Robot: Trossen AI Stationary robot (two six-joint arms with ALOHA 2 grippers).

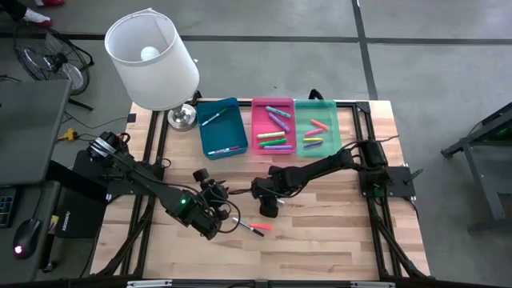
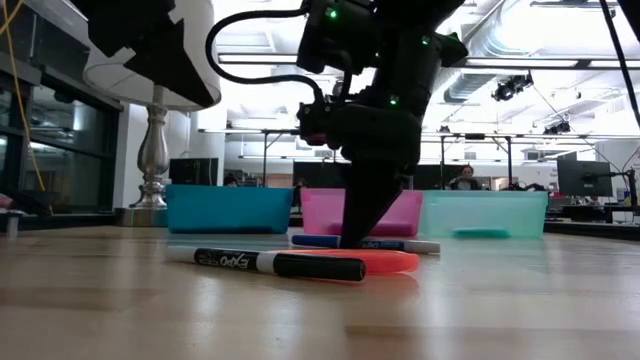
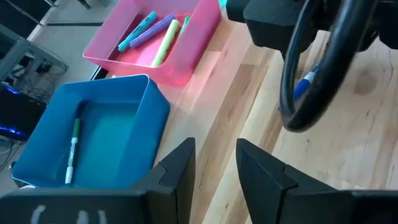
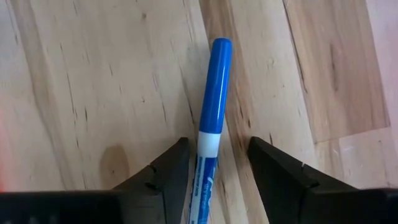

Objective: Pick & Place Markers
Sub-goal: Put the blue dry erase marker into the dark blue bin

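A blue marker [image 4: 212, 93] lies flat on the wooden table. My right gripper [image 4: 217, 146] points down over its white-banded middle, open, with one finger on either side and a small gap to each. In the low view the fingers [image 2: 358, 225] reach down to it [image 2: 385, 244]; in the high view the gripper [image 1: 268, 205] hides it. A red-capped marker [image 2: 290, 264] lies nearer the front edge [image 1: 256, 229]. My left gripper [image 3: 214, 152] hovers open and empty left of the right one [image 1: 210, 184], pointing toward the trays.
Three trays stand side by side at the far edge: blue [image 1: 222, 128] with one green and one purple marker, pink [image 1: 273, 124] and green [image 1: 317, 126] with several markers each. A table lamp [image 1: 152, 60] stands at the far left corner. Bare wood lies right of the arms.
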